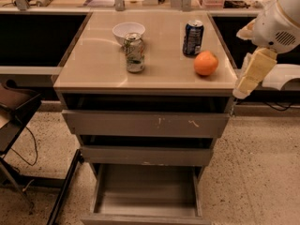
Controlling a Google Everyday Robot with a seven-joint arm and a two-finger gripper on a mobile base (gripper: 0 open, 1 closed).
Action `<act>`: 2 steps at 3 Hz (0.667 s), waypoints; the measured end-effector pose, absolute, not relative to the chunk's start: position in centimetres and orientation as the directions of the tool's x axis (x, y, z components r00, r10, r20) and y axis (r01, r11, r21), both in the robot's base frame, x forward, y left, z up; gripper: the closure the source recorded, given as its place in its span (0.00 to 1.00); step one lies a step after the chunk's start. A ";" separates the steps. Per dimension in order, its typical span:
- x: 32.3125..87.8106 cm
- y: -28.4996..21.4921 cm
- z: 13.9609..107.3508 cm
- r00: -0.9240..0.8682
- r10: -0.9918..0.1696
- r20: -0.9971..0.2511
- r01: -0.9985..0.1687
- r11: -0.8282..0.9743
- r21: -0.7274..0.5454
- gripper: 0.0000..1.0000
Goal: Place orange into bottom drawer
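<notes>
1. Gripper. We locate the gripper (243,84) at 3 o'clock in the view. It hangs from the white arm (277,20), points down and slightly inward, and sits outside the right edge of the cabinet top (93,67). It is released. It carries nothing that we can see.

2. Orange. The orange (206,63) rests on the cabinet top near the front right corner. From the gripper it lies at about 10 o'clock, near but apart, with the top's right edge between the two. We see no contact.

3. Other items on the top.
- A blue can (193,37) stands upright at 11 o'clock from the orange, just beside it.
- A silver can (135,53) stands upright at 9 o'clock from the orange, well apart.
- A white bowl (128,31) sits at 12 o'clock from the silver can, just behind it.

4. Drawers. The bottom drawer (147,191) is pulled out at 6 o'clock in the view, and its flat grey floor shows. It lies at about 7 o'clock from the orange, well apart. Above it we see the middle drawer front (147,156). Higher up is the top drawer front (117,124), which bears pale scuff marks.

5. Status. The orange is on the top, not in the bottom drawer.
</notes>
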State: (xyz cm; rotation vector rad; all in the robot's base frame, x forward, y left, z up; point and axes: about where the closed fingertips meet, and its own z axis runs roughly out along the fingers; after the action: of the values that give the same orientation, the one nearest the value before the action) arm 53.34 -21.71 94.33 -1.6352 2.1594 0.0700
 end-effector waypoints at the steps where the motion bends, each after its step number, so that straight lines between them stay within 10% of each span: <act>1: 53.3 -21.7 94.3 -0.213 -0.907 -0.364 -0.929 0.304 -0.213 0.00; 2: 54.2 -22.7 94.6 -0.203 -0.888 -0.411 -0.927 0.310 -0.210 0.00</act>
State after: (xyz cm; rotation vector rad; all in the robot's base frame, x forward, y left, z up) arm 54.24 -22.67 94.58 -1.6087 2.1263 0.1137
